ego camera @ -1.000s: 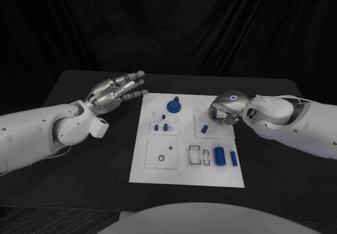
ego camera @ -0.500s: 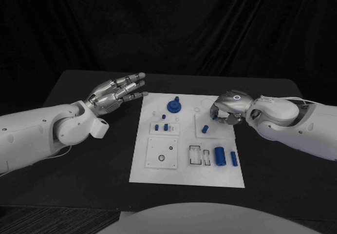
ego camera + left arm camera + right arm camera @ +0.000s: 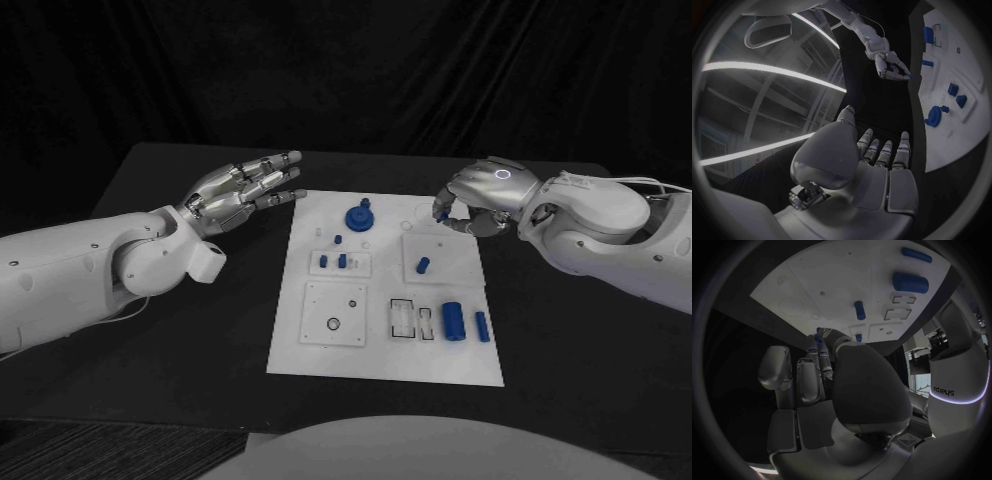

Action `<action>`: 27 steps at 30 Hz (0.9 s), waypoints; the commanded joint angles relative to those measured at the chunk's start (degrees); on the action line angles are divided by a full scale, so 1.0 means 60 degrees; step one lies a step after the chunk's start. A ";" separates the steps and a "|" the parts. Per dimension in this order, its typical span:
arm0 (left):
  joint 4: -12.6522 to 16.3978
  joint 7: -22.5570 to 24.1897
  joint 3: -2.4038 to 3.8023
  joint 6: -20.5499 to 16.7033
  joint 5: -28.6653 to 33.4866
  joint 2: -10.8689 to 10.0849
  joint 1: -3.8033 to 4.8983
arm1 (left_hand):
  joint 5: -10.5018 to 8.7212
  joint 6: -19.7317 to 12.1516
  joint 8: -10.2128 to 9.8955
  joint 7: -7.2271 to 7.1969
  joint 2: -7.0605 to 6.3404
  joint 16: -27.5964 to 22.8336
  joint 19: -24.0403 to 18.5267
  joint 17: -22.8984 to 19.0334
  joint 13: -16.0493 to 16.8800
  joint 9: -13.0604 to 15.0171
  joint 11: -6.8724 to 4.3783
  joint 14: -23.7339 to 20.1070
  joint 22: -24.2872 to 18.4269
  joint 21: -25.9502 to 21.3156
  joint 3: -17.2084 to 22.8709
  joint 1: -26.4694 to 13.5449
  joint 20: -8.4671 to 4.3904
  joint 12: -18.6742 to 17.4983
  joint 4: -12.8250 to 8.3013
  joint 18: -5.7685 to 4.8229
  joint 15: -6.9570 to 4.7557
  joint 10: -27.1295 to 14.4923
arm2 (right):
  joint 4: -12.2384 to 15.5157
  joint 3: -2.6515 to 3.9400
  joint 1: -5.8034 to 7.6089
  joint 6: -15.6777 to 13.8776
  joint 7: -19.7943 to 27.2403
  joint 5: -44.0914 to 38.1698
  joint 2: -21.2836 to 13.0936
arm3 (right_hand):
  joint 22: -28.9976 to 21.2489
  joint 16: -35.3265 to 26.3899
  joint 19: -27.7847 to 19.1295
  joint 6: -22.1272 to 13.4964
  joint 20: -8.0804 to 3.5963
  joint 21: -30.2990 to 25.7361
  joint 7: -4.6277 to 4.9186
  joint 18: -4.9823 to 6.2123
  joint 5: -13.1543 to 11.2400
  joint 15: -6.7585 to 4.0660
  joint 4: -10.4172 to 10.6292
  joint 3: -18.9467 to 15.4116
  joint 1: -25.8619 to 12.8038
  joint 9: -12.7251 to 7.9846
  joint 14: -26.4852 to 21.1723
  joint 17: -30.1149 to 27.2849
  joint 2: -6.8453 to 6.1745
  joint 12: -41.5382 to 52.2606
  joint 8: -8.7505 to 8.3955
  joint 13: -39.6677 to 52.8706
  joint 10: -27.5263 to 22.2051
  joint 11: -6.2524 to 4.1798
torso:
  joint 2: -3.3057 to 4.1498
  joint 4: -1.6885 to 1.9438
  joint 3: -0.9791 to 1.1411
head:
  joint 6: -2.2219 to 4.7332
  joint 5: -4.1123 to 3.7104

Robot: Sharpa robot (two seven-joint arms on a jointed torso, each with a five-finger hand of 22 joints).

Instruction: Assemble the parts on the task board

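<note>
In the head view, the white task board lay in the middle of the black desk. The left hand hovered above the desk just left of the board's far left corner, palm sideways, fingers spread apart and holding nothing. The right hand hung over the board's far right corner with its fingers curled in, pinching a small blue part at the fingertips. On the board, a round blue part with a knob stood near the far edge. Two small blue pegs stood in an oblong plate nearer the left side, and a short blue pin lay right of them. Near the board's near right area stood a large blue cylinder with a slimmer blue bar just beside it on the right.

In the left wrist view, the left hand showed its fingers straight and apart, empty. The right hand appeared across the desk, fingers drawn together around a blue tip. The board carried the round part.

In the right wrist view, the right hand had its fingers closed on the small blue part, held above the board near its far right corner. The board bore the pin, cylinder and bar.
</note>
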 commanded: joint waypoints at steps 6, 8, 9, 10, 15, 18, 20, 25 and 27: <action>-0.0004 0.0015 0.0008 0.0179 0.0064 0.0028 -0.0025 | 0.0062 0.0016 0.0016 0.0061 0.0037 0.0034 0.0057 0.0011 0.0014 0.0013 0.0044 0.0014 -0.0001 0.0069 0.0014 0.0085 0.0024 0.0047 -0.0047 0.0103 0.0044 0.0077 | 0.1004 0.0003 0.0107 0.0433 -0.0352 0.0267 -0.0008 | 0.1407 -0.0127 -0.0005 0.0061 0.0039 -0.0026 -0.0020 -0.0131 0.0063 0.0040 -0.0047 0.0170 0.0040 -0.0070 0.0051 -0.0095 0.0070 -0.0194 -0.0060 -0.0091 0.0220 -0.0136 | -0.0004 -0.0009 0.0004 | -0.0002 0.0154; 0.0000 0.0010 0.0008 0.0193 0.0064 0.0026 -0.0028 | 0.0066 0.0013 0.0015 0.0066 0.0049 0.0034 0.0061 0.0011 0.0016 0.0012 0.0063 0.0013 -0.0007 0.0070 0.0015 0.0092 0.0034 0.0052 -0.0046 0.0102 0.0042 0.0084 | 0.1161 0.0003 0.0101 0.0589 -0.0356 0.0284 0.0058 | 0.1400 -0.0174 -0.0019 0.0033 0.0041 -0.0050 -0.0006 -0.0128 0.0104 0.0047 -0.0062 0.0229 0.0040 -0.0114 0.0057 -0.0142 0.0066 -0.0283 -0.0140 -0.0143 0.0245 -0.0122 | -0.0007 -0.0009 0.0004 | -0.0002 0.0205; 0.0002 0.0007 0.0008 0.0198 0.0064 0.0024 -0.0030 | 0.0066 0.0013 0.0015 0.0066 0.0049 0.0034 0.0061 0.0011 0.0016 0.0012 0.0063 0.0013 -0.0007 0.0070 0.0015 0.0092 0.0034 0.0052 -0.0046 0.0102 0.0042 0.0084 | 0.1246 0.0003 0.0093 0.0662 -0.0351 0.0292 0.0108 | 0.1397 -0.0185 -0.0023 0.0027 0.0043 -0.0059 -0.0001 -0.0127 0.0131 0.0049 -0.0070 0.0255 0.0040 -0.0134 0.0063 -0.0150 0.0063 -0.0322 -0.0174 -0.0166 0.0258 -0.0117 | -0.0005 -0.0006 0.0005 | -0.0002 0.0226; 0.0005 0.0006 0.0008 0.0202 0.0064 0.0022 -0.0031 | 0.0075 0.0017 0.0016 0.0072 0.0061 0.0036 0.0068 0.0011 0.0018 0.0013 0.0082 0.0014 -0.0005 0.0073 0.0017 0.0101 0.0044 0.0059 -0.0047 0.0101 0.0043 0.0093 | 0.1304 0.0003 0.0086 0.0711 -0.0345 0.0297 0.0152 | 0.1397 -0.0199 -0.0025 0.0029 0.0043 -0.0061 0.0002 -0.0126 0.0153 0.0051 -0.0072 0.0272 0.0038 -0.0143 0.0062 -0.0165 0.0068 -0.0340 -0.0189 -0.0178 0.0268 -0.0115 | -0.0003 -0.0006 0.0004 | -0.0002 0.0252; 0.0027 -0.0004 0.0008 0.0213 0.0064 -0.0003 -0.0037 | 0.0088 0.0018 0.0016 0.0080 0.0078 0.0038 0.0076 0.0011 0.0020 0.0013 0.0116 0.0014 -0.0011 0.0074 0.0019 0.0113 0.0061 0.0069 -0.0047 0.0100 0.0043 0.0106 | 0.1503 0.0003 0.0054 0.0890 -0.0311 0.0312 0.0450 | 0.1389 -0.0211 -0.0034 0.0062 0.0041 -0.0088 0.0002 -0.0119 0.0246 0.0049 -0.0093 0.0327 0.0040 -0.0169 0.0078 -0.0168 0.0076 -0.0398 -0.0226 -0.0215 0.0319 -0.0115 | -0.0019 0.0004 0.0007 | -0.0002 0.0416; 0.0034 -0.0018 0.0008 0.0217 0.0064 -0.0005 -0.0039 | 0.0088 0.0018 0.0016 0.0080 0.0078 0.0038 0.0076 0.0011 0.0020 0.0013 0.0116 0.0014 -0.0011 0.0074 0.0019 0.0113 0.0061 0.0069 -0.0047 0.0100 0.0043 0.0106 | 0.1539 0.0003 0.0008 0.0946 -0.0279 0.0316 0.0675 | 0.1385 -0.0211 -0.0037 0.0087 0.0039 -0.0103 -0.0002 -0.0115 0.0294 0.0045 -0.0102 0.0354 0.0032 -0.0182 0.0091 -0.0161 0.0078 -0.0427 -0.0244 -0.0235 0.0357 -0.0119 | -0.0027 0.0013 0.0006 | -0.0002 0.0500; 0.0034 -0.0026 0.0008 0.0219 0.0064 0.0004 -0.0040 | 0.0091 0.0021 0.0017 0.0083 0.0088 0.0041 0.0085 0.0012 0.0022 0.0014 0.0136 0.0017 -0.0004 0.0078 0.0019 0.0120 0.0070 0.0076 -0.0047 0.0100 0.0044 0.0114 | 0.1535 0.0003 -0.0052 0.0983 -0.0263 0.0317 0.0822 | 0.1386 -0.0205 -0.0034 0.0097 0.0038 -0.0098 -0.0003 -0.0116 0.0312 0.0044 -0.0105 0.0364 0.0027 -0.0187 0.0098 -0.0151 0.0080 -0.0439 -0.0251 -0.0243 0.0371 -0.0120 | -0.0019 0.0006 0.0006 | -0.0002 0.0558; 0.0033 -0.0041 0.0008 0.0231 0.0064 0.0042 -0.0042 | 0.0091 0.0021 0.0017 0.0083 0.0088 0.0041 0.0085 0.0012 0.0022 0.0014 0.0136 0.0017 -0.0004 0.0078 0.0019 0.0120 0.0070 0.0076 -0.0047 0.0100 0.0044 0.0114 | 0.1354 0.0003 -0.0253 0.1172 -0.0233 0.0319 0.1227 | 0.1374 -0.0210 -0.0047 0.0106 0.0035 -0.0143 -0.0005 -0.0106 0.0340 0.0039 -0.0116 0.0381 0.0020 -0.0198 0.0106 -0.0154 0.0079 -0.0452 -0.0270 -0.0254 0.0414 -0.0127 | -0.0022 0.0014 0.0003 | -0.0002 0.0695; 0.0029 -0.0051 0.0008 0.0237 0.0064 0.0058 -0.0043 | 0.0095 0.0025 0.0018 0.0092 0.0107 0.0042 0.0091 0.0012 0.0023 0.0014 0.0156 0.0017 -0.0007 0.0080 0.0024 0.0128 0.0081 0.0083 -0.0044 0.0099 0.0048 0.0123 | 0.1243 0.0003 -0.0347 0.1248 -0.0247 0.0295 0.1388 | 0.1362 -0.0230 -0.0062 0.0109 0.0034 -0.0191 -0.0007 -0.0097 0.0349 0.0038 -0.0121 0.0386 0.0020 -0.0201 0.0100 -0.0180 0.0078 -0.0455 -0.0274 -0.0256 0.0425 -0.0129 | -0.0018 0.0010 0.0001 | -0.0002 0.0751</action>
